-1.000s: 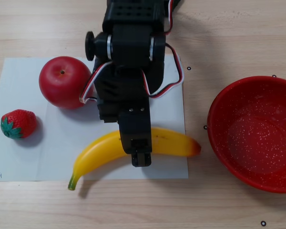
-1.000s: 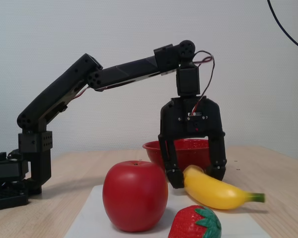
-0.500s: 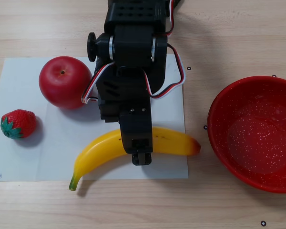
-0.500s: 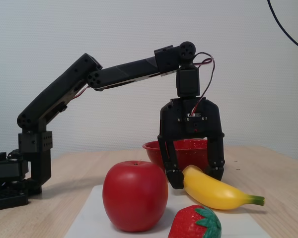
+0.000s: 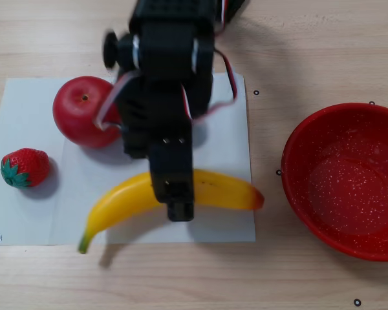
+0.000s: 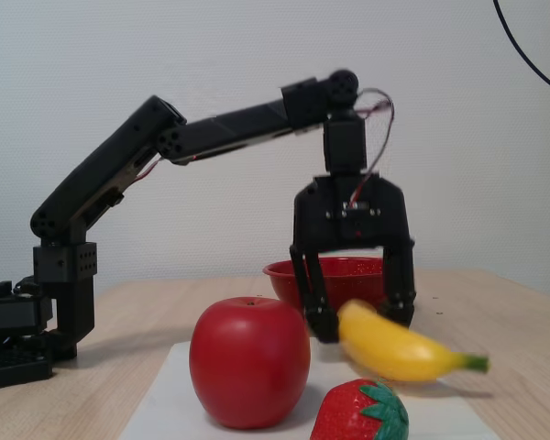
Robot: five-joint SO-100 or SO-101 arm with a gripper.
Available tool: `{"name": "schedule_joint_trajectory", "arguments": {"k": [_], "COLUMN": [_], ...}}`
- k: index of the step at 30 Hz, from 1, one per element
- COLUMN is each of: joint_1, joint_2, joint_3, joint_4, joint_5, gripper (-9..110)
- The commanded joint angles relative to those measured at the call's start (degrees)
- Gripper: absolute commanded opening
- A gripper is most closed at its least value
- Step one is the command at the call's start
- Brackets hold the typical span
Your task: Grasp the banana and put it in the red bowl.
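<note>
Other view: the banana (image 5: 126, 200) lies on white paper (image 5: 226, 129), left of the red bowl (image 5: 346, 177), with the gripper (image 5: 174, 194) straddling its middle.

Fixed view: jaws spread around the banana (image 6: 399, 348), not clenched yet. It looks light, stiff and glossy, so probably slippery. Mid-body seems the best spot to grab, since the tips taper.

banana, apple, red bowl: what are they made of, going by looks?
Banana: likely plastic; smooth, even yellow with a soft sheen, too uniform for real fruit.
Apple: probably plastic too; glossy red skin with broad highlights.
Red bowl: hard and glossy, fine white speckles inside; could be enamelled metal or melamine, the look leaves it open.
</note>
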Motion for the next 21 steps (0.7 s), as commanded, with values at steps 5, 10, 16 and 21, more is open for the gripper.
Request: {"name": "schedule_joint_trajectory", "arguments": {"k": [5, 10, 16, 21], "joint_1": [-1.32, -1.76, -1.76, -0.44], "joint_2": [22.59, 29.79, 39.99, 49.13], "joint_3": [-2.11, 1.58, 9.67, 20.13], "joint_4": [1.85, 1.41, -1.67, -7.38], "joint_5": [1.67, 2.9, 3.25, 4.31], "gripper": [0, 0, 0, 0]}}
